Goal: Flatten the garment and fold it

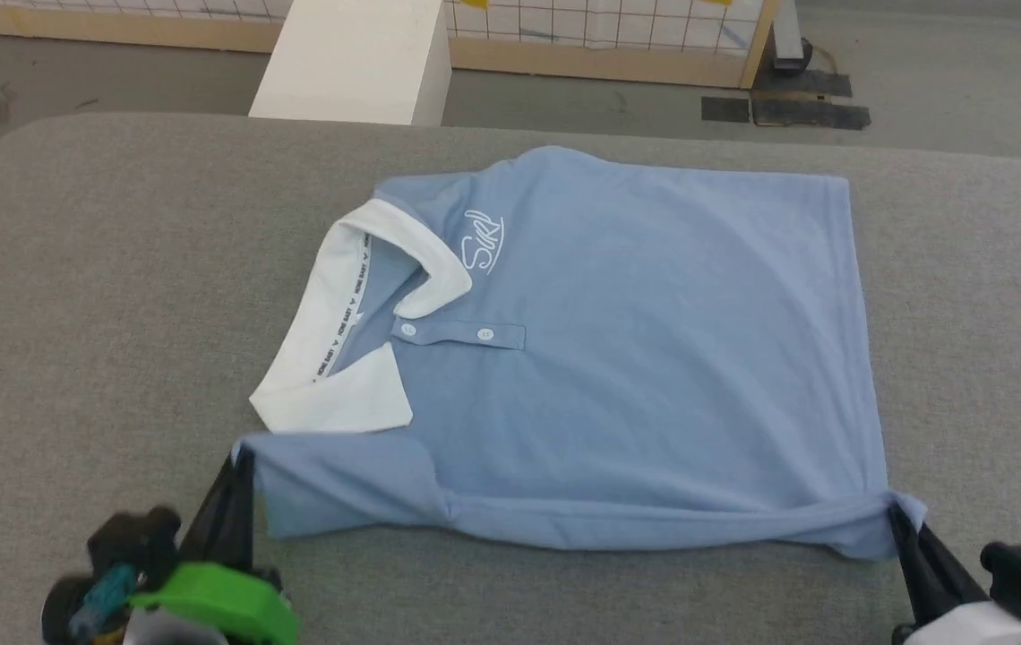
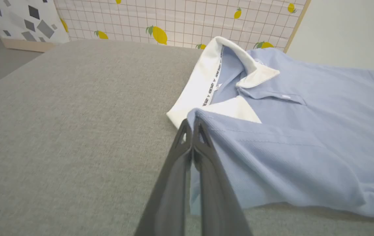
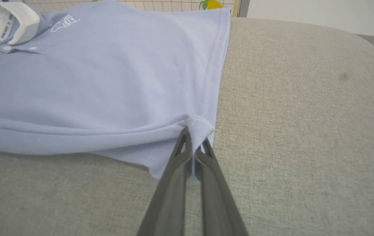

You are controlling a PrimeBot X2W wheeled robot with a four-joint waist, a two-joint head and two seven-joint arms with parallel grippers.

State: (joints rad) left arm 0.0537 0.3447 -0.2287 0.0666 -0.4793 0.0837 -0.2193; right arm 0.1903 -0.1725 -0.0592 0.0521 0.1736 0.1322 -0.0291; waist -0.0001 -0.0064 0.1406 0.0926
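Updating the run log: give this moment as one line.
left gripper: shut on garment shoulder corner | right gripper: shut on garment hem corner

garment [image 1: 654, 358] collar txt [image 1: 345, 309] too tiny to read.

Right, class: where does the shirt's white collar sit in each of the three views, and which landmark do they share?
Head view: collar left of centre, at the garment's left end.
Left wrist view: upper middle.
Right wrist view: top left corner.
Shared landmark: the button placket beside the collar.
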